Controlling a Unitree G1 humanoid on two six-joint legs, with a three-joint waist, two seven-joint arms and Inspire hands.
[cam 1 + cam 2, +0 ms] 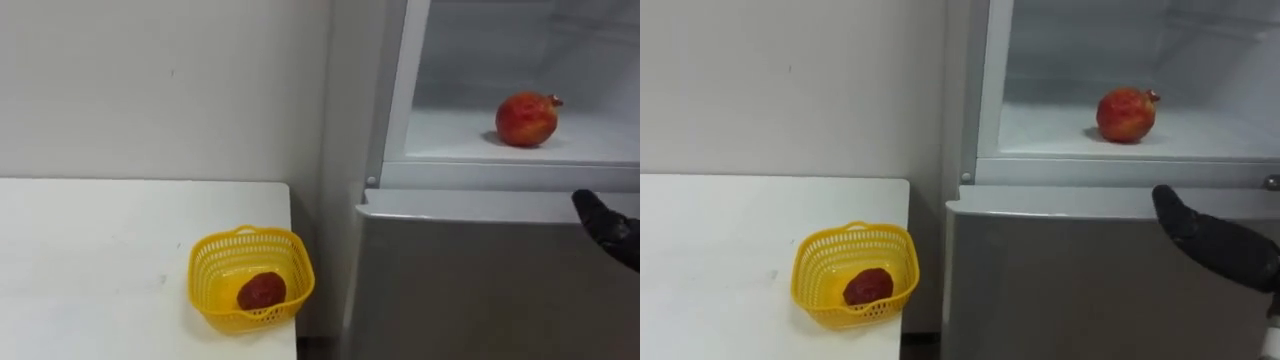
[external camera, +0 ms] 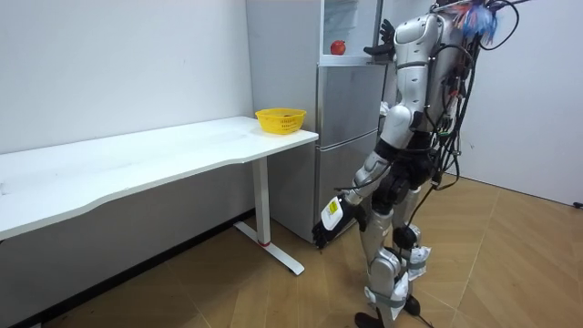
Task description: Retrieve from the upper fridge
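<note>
A red pomegranate (image 1: 527,119) sits on the white shelf (image 1: 450,135) of the open upper fridge compartment, left of its middle. My right hand (image 1: 610,225) comes in from the right, below and to the right of the fruit, in front of the lower door's top edge. Its dark fingers are straight and hold nothing. In the room view this hand (image 2: 378,41) is raised beside the open compartment with its fingers spread. My left hand (image 2: 326,228) hangs relaxed at my side, near the fridge's lower part.
A yellow basket (image 1: 215,250) with a dark red fruit (image 1: 262,291) in it stands at the near right corner of the white table (image 1: 100,250), left of the fridge. The grey lower fridge door (image 1: 480,280) is closed. I stand facing the fridge.
</note>
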